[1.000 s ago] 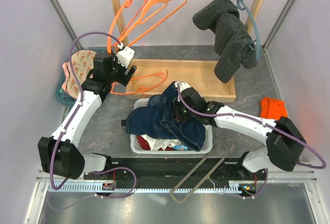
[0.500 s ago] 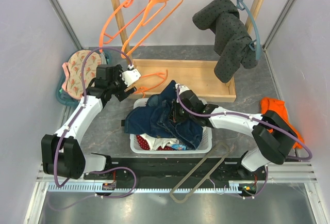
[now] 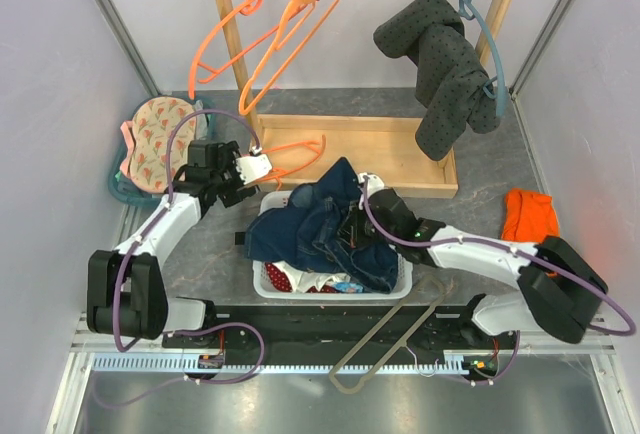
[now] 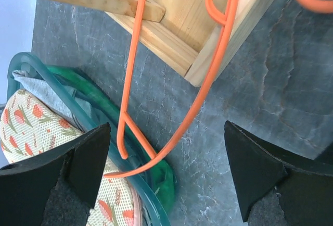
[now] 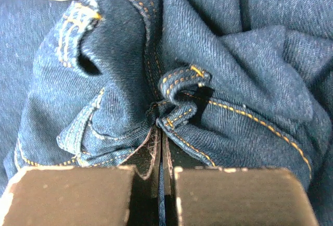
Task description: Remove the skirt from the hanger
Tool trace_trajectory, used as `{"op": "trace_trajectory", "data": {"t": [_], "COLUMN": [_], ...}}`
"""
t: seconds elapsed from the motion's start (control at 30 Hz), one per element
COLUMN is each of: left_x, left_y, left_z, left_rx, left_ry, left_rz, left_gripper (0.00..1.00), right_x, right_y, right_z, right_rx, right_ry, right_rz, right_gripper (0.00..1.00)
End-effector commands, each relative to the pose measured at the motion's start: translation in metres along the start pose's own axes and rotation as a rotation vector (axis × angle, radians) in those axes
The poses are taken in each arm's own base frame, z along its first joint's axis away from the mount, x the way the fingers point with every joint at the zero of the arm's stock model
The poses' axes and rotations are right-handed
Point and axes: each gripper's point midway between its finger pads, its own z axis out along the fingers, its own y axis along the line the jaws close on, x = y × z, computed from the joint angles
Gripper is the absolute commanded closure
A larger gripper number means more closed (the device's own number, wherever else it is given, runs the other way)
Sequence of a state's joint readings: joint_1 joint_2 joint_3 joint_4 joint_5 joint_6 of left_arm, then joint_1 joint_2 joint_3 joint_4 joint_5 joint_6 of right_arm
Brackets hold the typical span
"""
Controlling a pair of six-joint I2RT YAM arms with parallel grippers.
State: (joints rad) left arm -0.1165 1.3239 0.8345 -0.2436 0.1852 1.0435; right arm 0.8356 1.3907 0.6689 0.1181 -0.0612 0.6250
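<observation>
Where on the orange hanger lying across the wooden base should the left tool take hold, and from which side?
Probably the thin curved shoulder of the orange hanger, where it sticks out past the corner of the wooden base. Come from above: the open left tool straddles it there, and the table and the edge of the teal basket lie beneath.

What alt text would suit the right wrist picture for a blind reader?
The right tool, shut, pinches a fold of blue denim cloth with orange stitching. Crumpled denim fills nearly all the rest of the picture.
</observation>
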Motion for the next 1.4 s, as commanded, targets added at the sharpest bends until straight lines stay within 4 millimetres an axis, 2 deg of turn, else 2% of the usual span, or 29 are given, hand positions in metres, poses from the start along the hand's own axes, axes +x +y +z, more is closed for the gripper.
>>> {"op": "trace_trajectory", "data": {"t": [0.0,0.17,0.3,0.4,0.5,0.6,0.63,0.7,0.73,0.83,0.87,0.93,0.97,1.03,1.1,1.13,1.17,1.2,1.23,1.27,1.3,1.33,1.37], "left_x": [-0.004,0.001,0.018,0.027,0.029,0.022,0.019,0.015,0.011,-0.002,-0.004,-0.020,-0.024,-0.044,-0.054,-0.071,-0.079,-0.080,-0.099,-0.110,-0.117,-0.129,-0.137], "left_y": [0.027,0.030,0.020,0.015,0.018,0.033,0.038,0.044,0.051,0.065,0.065,0.075,0.073,0.084,0.079,0.086,0.083,0.069,0.073,0.066,0.057,0.042,0.030], "left_z": [0.008,0.020,0.036,0.041,0.044,0.044,0.043,0.040,0.038,0.026,0.022,0.006,0.001,-0.021,-0.037,-0.056,-0.064,-0.071,-0.092,-0.101,-0.110,-0.126,-0.135], "left_rx": [-0.107,-0.105,-0.084,-0.071,-0.074,-0.118,-0.127,-0.138,-0.156,-0.185,-0.181,-0.207,-0.197,-0.233,-0.204,-0.213,-0.194,-0.134,-0.127,-0.090,-0.040,0.046,0.108], "left_ry": [-0.037,-0.018,0.034,0.064,0.076,0.068,0.065,0.058,0.049,0.024,0.022,-0.026,-0.032,-0.086,-0.103,-0.152,-0.174,-0.168,-0.231,-0.258,-0.272,-0.299,-0.318], "left_rz": [0.087,0.101,0.135,0.130,0.117,0.109,0.106,0.094,0.090,0.050,0.037,0.016,0.005,-0.016,-0.054,-0.062,-0.072,-0.116,-0.116,-0.121,-0.148,-0.165,-0.177], "left_gripper": [0.05,0.04,0.04,0.10,0.19,0.35,0.45,0.58,0.73,0.89,0.90,0.91,0.91,0.90,0.90,0.90,0.90,0.90,0.89,0.89,0.88,0.87,0.87], "right_x": [0.060,0.056,0.050,0.042,0.030,0.023,0.022,0.019,0.018,0.016,0.016,0.017,0.017,0.017,0.015,0.014,0.011,0.010,0.007,0.000,-0.005,-0.008,-0.021], "right_y": [-0.046,-0.042,-0.038,-0.033,-0.026,-0.021,-0.021,-0.018,-0.017,-0.014,-0.014,-0.015,-0.015,-0.016,-0.015,-0.013,-0.011,-0.009,-0.005,0.001,0.005,0.008,0.016], "right_z": [-0.030,-0.041,-0.048,-0.051,-0.049,-0.044,-0.043,-0.038,-0.036,-0.031,-0.030,-0.028,-0.026,-0.023,-0.021,-0.020,-0.018,-0.017,-0.017,-0.016,-0.017,-0.018,-0.020], "right_rx": [0.129,0.105,0.094,0.082,0.076,0.074,0.076,0.076,0.076,0.066,0.066,0.067,0.068,0.069,0.069,0.063,0.058,0.054,0.040,0.028,0.020,0.013,-0.002], "right_ry": [0.162,0.120,0.094,0.069,0.051,0.050,0.053,0.056,0.055,0.056,0.056,0.059,0.058,0.059,0.059,0.058,0.054,0.053,0.051,0.040,0.028,0.026,-0.001], "right_rz": [-0.048,-0.032,-0.027,-0.031,-0.033,-0.034,-0.033,-0.033,-0.031,-0.029,-0.028,-0.026,-0.029,-0.027,-0.028,-0.028,-0.026,-0.026,-0.026,-0.030,-0.031,-0.034,-0.040], "right_gripper": [1.00,1.00,1.00,1.00,1.00,1.00,1.00,1.00,1.00,1.00,1.00,1.00,1.00,1.00,1.00,1.00,1.00,1.00,1.00,1.00,1.00,1.00,1.00]}}
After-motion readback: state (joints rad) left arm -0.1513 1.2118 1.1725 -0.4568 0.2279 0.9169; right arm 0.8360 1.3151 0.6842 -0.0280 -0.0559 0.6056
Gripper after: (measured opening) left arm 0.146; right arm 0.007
